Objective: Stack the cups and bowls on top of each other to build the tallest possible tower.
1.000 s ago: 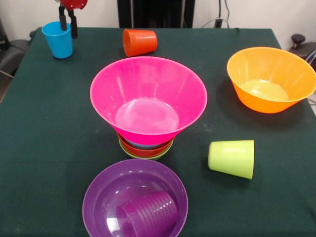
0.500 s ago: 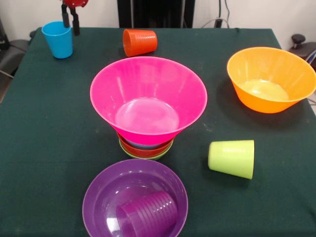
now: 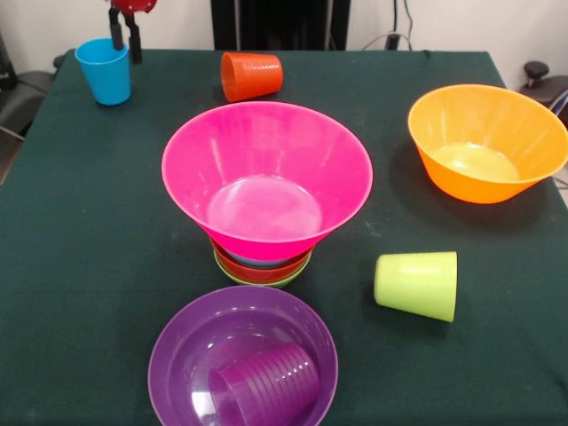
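The tower stands mid-table: a large pink bowl (image 3: pixel 266 173) rests on nested small bowls (image 3: pixel 260 267), with orange and green rims showing. An upright blue cup (image 3: pixel 104 71) stands at the far left corner. My gripper (image 3: pixel 125 43) hangs open just above and to the right of the cup's rim, holding nothing. An orange cup (image 3: pixel 251 75) lies on its side at the far middle. On the near right, a lime green cup (image 3: pixel 417 284) also lies on its side. A purple cup (image 3: pixel 266 386) lies inside the wide purple bowl (image 3: pixel 177 355) at the front.
A large yellow-orange bowl (image 3: pixel 486 142) sits upright at the right side. Dark green cloth (image 3: pixel 80 231) covers the table, with open cloth along the left side and between the pink bowl and the right bowl.
My gripper has risen a little from the blue cup's rim. The cup stays in place, and nothing else has moved.
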`<state>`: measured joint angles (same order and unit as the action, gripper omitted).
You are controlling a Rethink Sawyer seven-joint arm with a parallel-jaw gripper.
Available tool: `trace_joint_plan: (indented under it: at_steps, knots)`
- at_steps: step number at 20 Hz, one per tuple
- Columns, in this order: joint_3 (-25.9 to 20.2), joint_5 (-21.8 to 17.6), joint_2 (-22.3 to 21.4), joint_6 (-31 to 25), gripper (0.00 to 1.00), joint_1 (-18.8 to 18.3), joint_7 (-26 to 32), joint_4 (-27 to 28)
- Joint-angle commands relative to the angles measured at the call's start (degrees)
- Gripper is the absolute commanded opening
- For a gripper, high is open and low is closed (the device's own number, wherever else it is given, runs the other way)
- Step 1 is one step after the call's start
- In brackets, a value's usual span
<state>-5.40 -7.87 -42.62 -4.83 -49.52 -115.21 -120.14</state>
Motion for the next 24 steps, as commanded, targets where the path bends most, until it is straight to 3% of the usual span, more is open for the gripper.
trace_joint_plan:
  at_steps: [1,14,24]
  knots:
    - [-6.32,-4.32,4.51,3.05,1.0,-0.67,-3.56,-2.1]
    - [-7.42,-6.52,5.54,2.72,1.0,-2.9,-3.4,-1.6]
    - [-8.63,-7.53,3.7,-0.7,1.0,-4.9,-1.96,-1.25]
